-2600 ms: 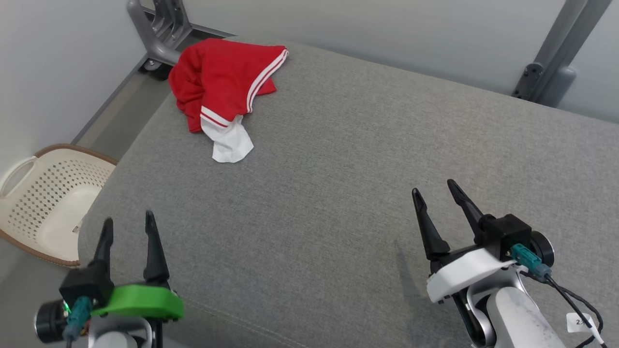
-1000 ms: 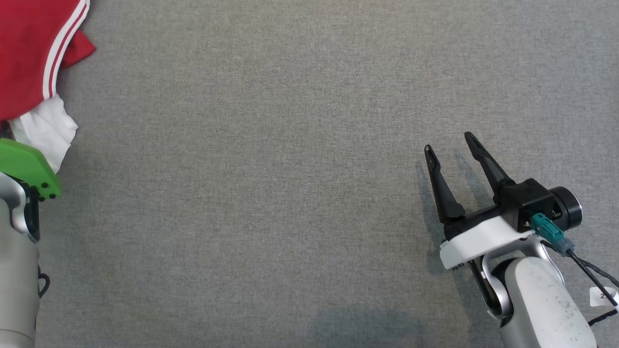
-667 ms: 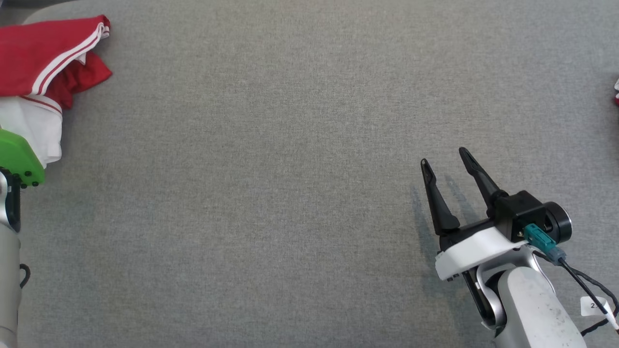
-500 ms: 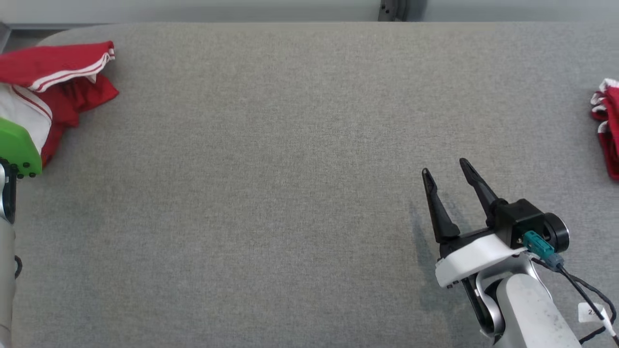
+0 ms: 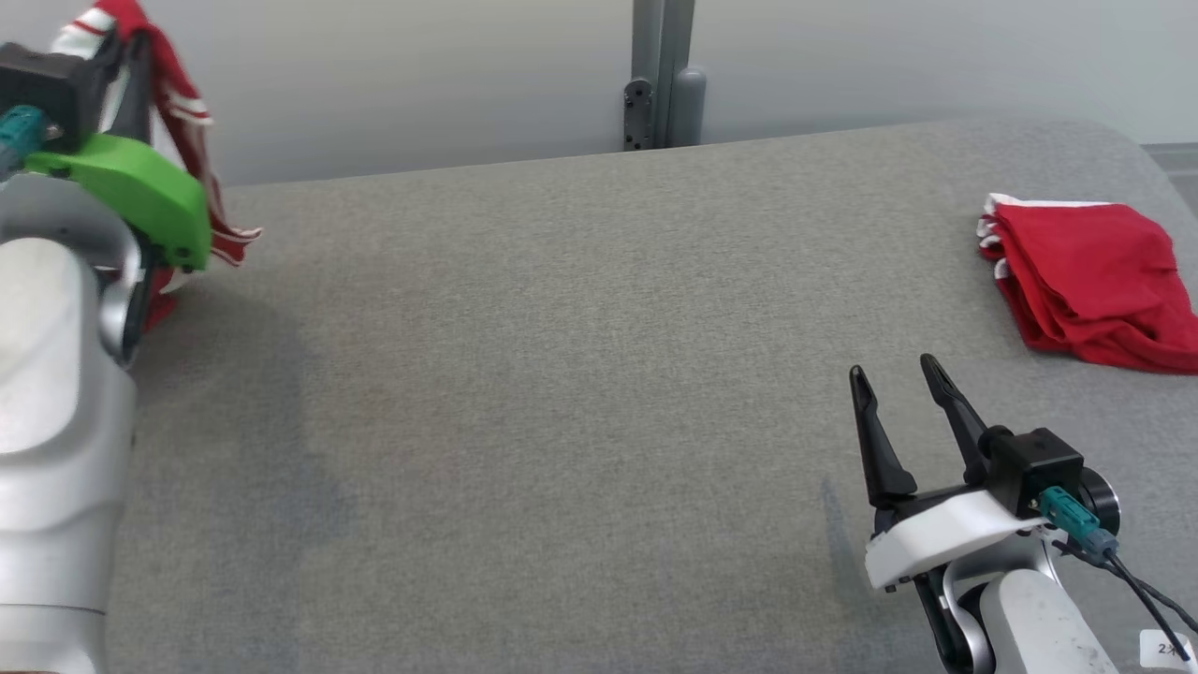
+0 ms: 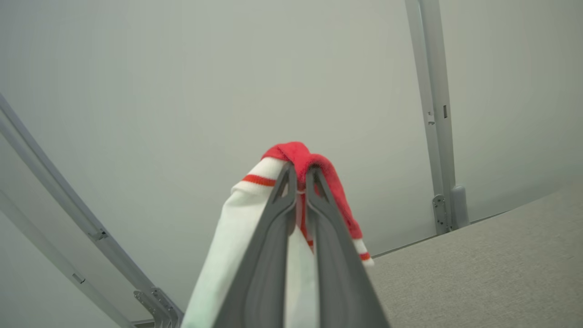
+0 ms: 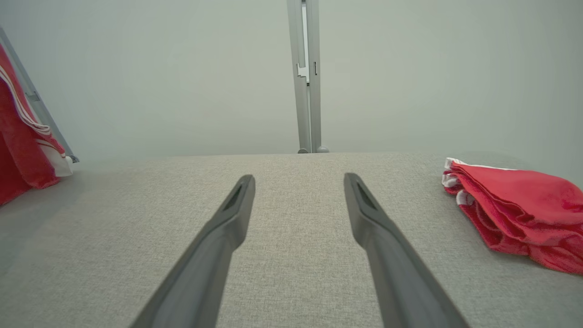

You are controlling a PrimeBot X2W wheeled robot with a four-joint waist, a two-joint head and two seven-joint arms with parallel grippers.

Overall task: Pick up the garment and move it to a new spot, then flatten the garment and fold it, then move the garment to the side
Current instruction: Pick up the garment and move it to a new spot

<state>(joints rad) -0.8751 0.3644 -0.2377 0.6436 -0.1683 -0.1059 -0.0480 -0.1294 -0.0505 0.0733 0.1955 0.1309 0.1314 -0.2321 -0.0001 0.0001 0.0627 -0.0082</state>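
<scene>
**Garment hanging from the left jaws above the far-left end of the bench**

The red garment, trimmed with white stripes and a white panel, is at the far left of the grey fabric-covered bench, raised off its surface. Its long axis runs nearly vertical. The gripped fold points up and the loose cloth falls away below it. In the left wrist view a red hem and a white, red-striped band lie draped over the fingertips, one to either side. In the right wrist view the lower end reaches about the level of the bench top, though whether it touches cannot be told. A soft shadow lies on the bench under it.

The left gripper points up and away towards the pale wall. Its jaws are pressed together on a fold of the garment, with only a sliver of cloth between them.

The right gripper sits low at the near right, just above the bench. Its jaws stand wide apart and hold nothing. They point towards the far side, where an upright grey post stands behind the bench's far edge.

A second red garment, white at its edge, lies heaped flat at the far right of the bench, well apart from both grippers.
</scene>
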